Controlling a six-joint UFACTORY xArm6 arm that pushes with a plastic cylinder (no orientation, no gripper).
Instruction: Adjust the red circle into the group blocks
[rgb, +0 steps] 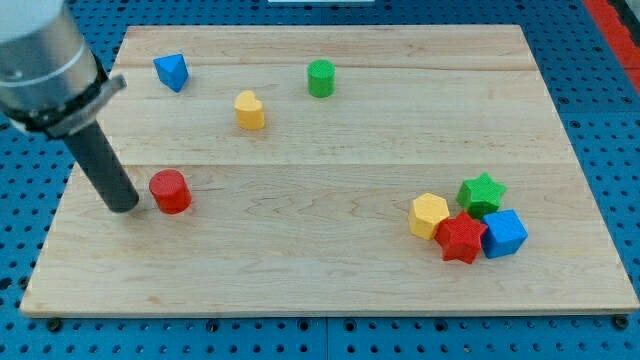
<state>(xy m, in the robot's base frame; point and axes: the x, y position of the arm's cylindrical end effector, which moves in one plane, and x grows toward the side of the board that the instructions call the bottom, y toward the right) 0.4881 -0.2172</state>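
Observation:
The red circle (170, 191) is a red cylinder at the view's left on the wooden board (330, 270). My tip (124, 207) rests on the board just left of it, a small gap apart. The group sits at the view's lower right: a yellow hexagon (428, 215), a green star (482, 192), a red star (461, 238) and a blue cube (504, 233), packed together.
A blue triangular block (171, 71) lies at the top left. A yellow heart-like block (249, 110) and a green cylinder (320, 78) stand near the top middle. The board lies on a blue perforated table (600, 60).

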